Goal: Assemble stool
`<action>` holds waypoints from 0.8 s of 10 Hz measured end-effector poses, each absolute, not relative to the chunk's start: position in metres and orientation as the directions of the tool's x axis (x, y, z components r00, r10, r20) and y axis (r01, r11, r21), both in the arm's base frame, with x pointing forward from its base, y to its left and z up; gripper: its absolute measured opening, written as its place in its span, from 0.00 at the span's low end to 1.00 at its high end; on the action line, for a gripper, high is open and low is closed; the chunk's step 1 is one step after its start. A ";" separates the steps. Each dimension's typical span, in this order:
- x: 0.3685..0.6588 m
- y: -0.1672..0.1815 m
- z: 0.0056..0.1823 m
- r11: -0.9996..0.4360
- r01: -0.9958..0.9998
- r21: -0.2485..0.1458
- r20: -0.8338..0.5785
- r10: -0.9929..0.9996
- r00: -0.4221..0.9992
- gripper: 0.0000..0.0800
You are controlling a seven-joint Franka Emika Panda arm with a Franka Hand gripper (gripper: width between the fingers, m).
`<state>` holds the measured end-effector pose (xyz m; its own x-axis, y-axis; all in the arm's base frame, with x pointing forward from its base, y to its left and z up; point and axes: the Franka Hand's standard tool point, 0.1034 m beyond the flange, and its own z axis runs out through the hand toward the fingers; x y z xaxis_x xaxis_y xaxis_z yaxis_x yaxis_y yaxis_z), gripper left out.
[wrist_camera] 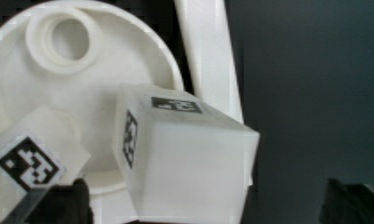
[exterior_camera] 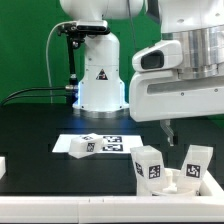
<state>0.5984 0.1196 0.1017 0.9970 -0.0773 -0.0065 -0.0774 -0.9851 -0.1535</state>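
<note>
The white round stool seat (exterior_camera: 181, 186) lies at the front of the exterior view's right, with two tagged white legs (exterior_camera: 148, 164) (exterior_camera: 195, 160) standing on it. A third leg (exterior_camera: 81, 147) lies by the marker board. My gripper (exterior_camera: 168, 132) hangs open and empty just above the seat, over one of the two legs. In the wrist view the seat (wrist_camera: 95, 90) shows a round hole, and one leg (wrist_camera: 187, 155) stands between my open fingers (wrist_camera: 59, 205), apart from both. Another tagged leg (wrist_camera: 24, 165) is at the frame's edge.
The marker board (exterior_camera: 112, 143) lies flat mid-table in front of the robot base (exterior_camera: 100, 80). A white bar (exterior_camera: 90, 207) runs along the table front, seen beside the seat in the wrist view (wrist_camera: 205, 60). A small white piece (exterior_camera: 2, 165) sits at the exterior view's left edge.
</note>
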 end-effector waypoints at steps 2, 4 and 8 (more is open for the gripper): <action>0.602 0.119 0.107 -0.950 0.282 -0.131 0.035 0.280 0.959 0.81; 0.599 0.125 0.104 -0.836 0.539 -0.103 0.049 0.537 0.842 0.81; 0.604 0.114 0.102 -0.675 0.737 -0.031 0.071 0.734 0.675 0.81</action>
<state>0.6042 0.1140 0.1024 0.6751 0.7343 0.0708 0.7373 -0.6749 -0.0311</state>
